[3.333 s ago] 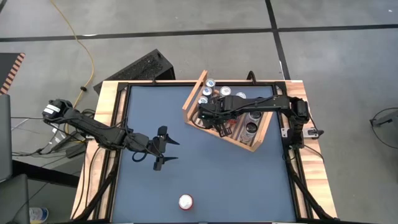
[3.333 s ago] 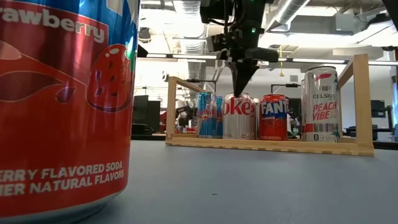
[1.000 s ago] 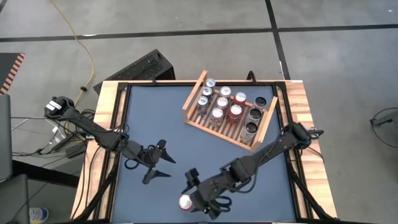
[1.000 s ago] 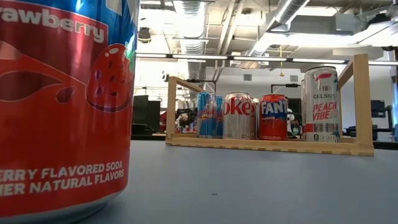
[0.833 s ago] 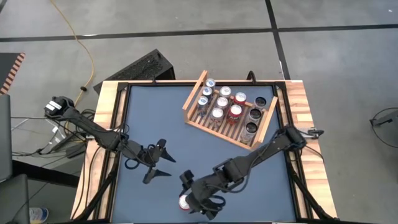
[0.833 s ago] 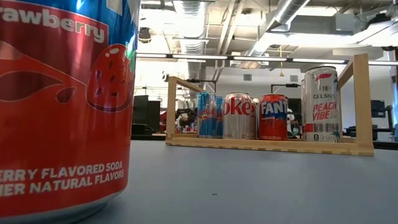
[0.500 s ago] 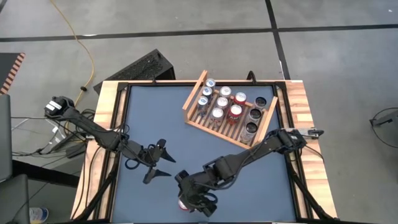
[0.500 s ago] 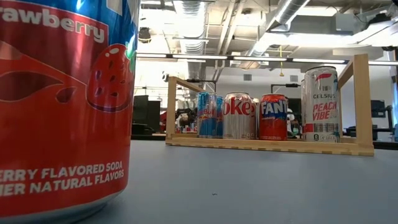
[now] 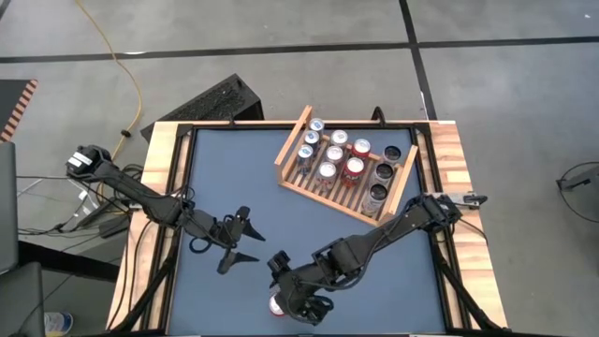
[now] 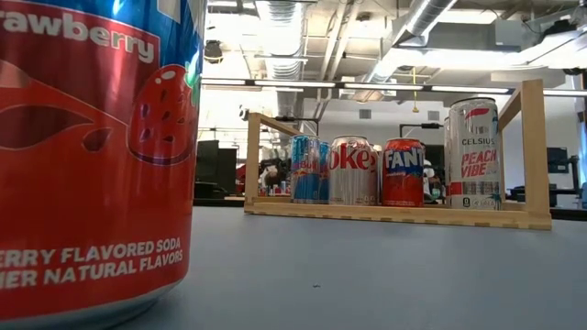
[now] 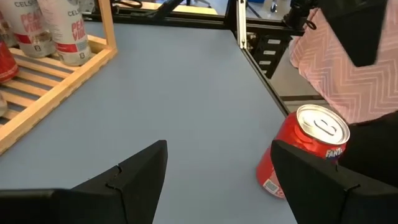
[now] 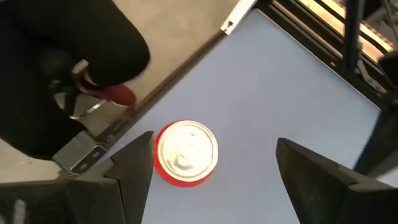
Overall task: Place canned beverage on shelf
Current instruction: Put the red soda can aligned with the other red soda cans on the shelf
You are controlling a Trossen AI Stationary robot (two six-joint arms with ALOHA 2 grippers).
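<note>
Hovering over the red strawberry-soda can [image 9: 279, 303] at the table's near edge, the right gripper [image 9: 304, 307] spreads its fingers wide — empty, lined up to grasp; the light wooden slatted shelf [image 9: 329, 201] waits at the far-right corner — left gripper [image 9: 245, 241] idles open.

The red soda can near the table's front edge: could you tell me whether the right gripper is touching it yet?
Apart. In the right wrist view, the red soda can stands between the open jaws of the right gripper, with bare blue table showing between it and the right finger.
</note>
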